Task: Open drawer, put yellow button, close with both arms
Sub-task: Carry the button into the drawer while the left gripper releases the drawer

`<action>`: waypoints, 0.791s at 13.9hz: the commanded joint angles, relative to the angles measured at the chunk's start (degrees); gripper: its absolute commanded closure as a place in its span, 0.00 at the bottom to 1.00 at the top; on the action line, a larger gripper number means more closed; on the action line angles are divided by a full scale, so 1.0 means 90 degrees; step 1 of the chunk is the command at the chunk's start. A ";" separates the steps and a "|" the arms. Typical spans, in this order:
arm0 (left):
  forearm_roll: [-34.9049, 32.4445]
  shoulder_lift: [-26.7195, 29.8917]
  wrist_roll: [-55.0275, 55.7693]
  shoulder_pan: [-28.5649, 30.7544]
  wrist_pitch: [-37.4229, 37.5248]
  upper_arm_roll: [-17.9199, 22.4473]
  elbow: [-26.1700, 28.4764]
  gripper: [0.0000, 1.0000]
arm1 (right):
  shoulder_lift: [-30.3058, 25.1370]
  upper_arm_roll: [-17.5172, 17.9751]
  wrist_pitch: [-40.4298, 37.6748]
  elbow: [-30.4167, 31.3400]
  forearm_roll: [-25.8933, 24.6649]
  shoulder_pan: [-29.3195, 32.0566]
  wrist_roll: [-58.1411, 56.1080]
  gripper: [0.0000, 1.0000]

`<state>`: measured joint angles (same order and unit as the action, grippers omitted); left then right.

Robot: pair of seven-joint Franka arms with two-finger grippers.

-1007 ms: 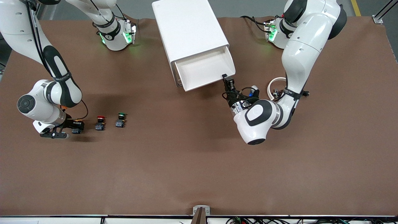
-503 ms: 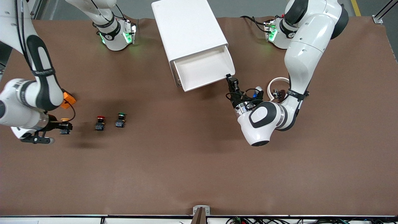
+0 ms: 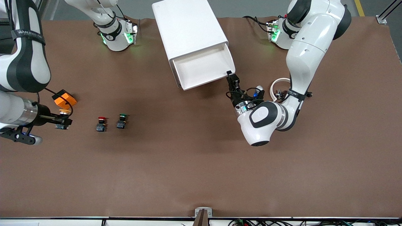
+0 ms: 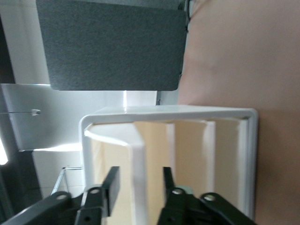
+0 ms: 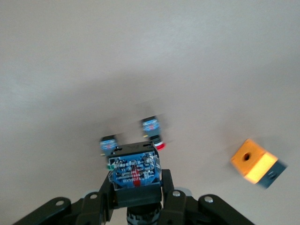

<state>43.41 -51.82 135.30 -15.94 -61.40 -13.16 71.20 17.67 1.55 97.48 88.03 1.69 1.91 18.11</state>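
1. Yellow button (image 3: pixel 64 116), front view: it sits at about nine o'clock of the scene, clamped in the right gripper (image 3: pixel 61 121), its yellow cap up and its blue-grey body below, over the table (image 3: pixel 188 175) at the right arm's end.
   - An orange block (image 3: pixel 64 99) lies at the button's twelve o'clock. The red button (image 3: pixel 101 124) and then the green button (image 3: pixel 122 121) stand at its three o'clock.
   - A black band (image 3: pixel 26 33) on the right arm carries white lettering beginning "WAN"; the rest cannot be read.
   - The white cabinet (image 3: pixel 188 28) stands at twelve o'clock, and its top drawer (image 3: pixel 202 67) is pulled out towards five o'clock.
   - The left gripper (image 3: pixel 231 78) is at the drawer's four o'clock corner. A white ring (image 3: pixel 281 84) lies near the left arm.

2. Left wrist view: the left gripper (image 4: pixel 139 187) has its fingers (image 4: pixel 111 187) apart, one on each side of the drawer's (image 4: pixel 140 154) white front edge.

3. Right wrist view: the right gripper (image 5: pixel 133 197) is closed on the yellow button (image 5: pixel 133 168), whose blue-grey underside faces the camera. On the table below are the red button (image 5: pixel 152 129), the green button (image 5: pixel 108 144) and the orange block (image 5: pixel 255 164), all apart.
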 commanded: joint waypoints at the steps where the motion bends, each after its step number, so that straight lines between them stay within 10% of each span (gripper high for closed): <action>1: 0.0536 0.0036 0.0016 0.0024 0.0191 -0.0042 -0.0011 0.36 | -0.0516 -0.0016 -0.0661 -0.0016 0.0679 -0.0007 0.0779 1.00; 11: 0.0454 0.0055 -0.0325 0.0229 0.0553 0.0026 -0.0031 0.29 | -0.1016 0.0003 -0.0997 0.0004 0.0847 -0.0748 0.4078 1.00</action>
<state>49.42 -52.20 133.62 -15.42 -58.96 -13.08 71.62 10.19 1.67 88.25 87.51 8.55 -2.03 48.25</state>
